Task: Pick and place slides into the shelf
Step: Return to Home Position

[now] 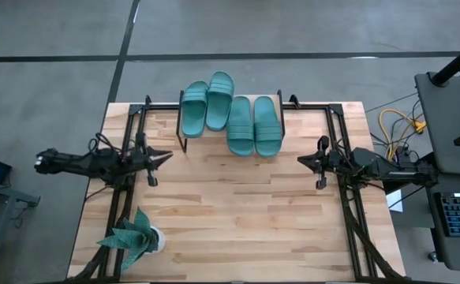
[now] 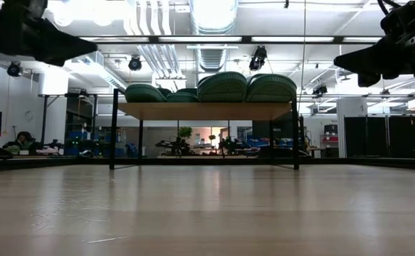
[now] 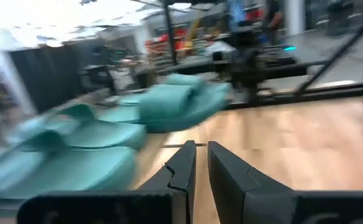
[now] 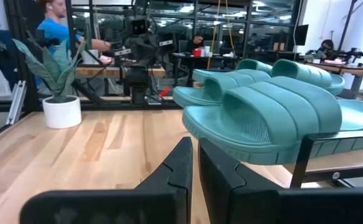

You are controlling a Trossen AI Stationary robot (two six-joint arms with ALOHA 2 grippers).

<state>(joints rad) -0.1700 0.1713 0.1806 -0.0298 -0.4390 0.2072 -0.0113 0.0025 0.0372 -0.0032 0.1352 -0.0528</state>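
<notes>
Four teal slides lie sole-down side by side on the shelf's plank top (image 2: pixel 203 111) at the table's far middle: a left pair (image 1: pixel 206 104) and a right pair (image 1: pixel 254 125). The right pair's nearest slide (image 4: pixel 268 115) juts a little over the shelf's edge. My left gripper (image 1: pixel 166 156) hovers at the table's left, pointing right, with its fingers (image 3: pixel 201 147) shut and empty. My right gripper (image 1: pixel 301 160) hovers at the table's right, pointing left, also shut and empty (image 4: pixel 195 143). Both are nearer than the shelf and above the table.
A teal leafy plant in a white pot (image 1: pixel 135 237) stands at the table's near left corner. Bare wooden tabletop (image 1: pixel 237 213) lies between the two grippers and toward the near edge. Black arm frames (image 1: pixel 127 134) run along both sides.
</notes>
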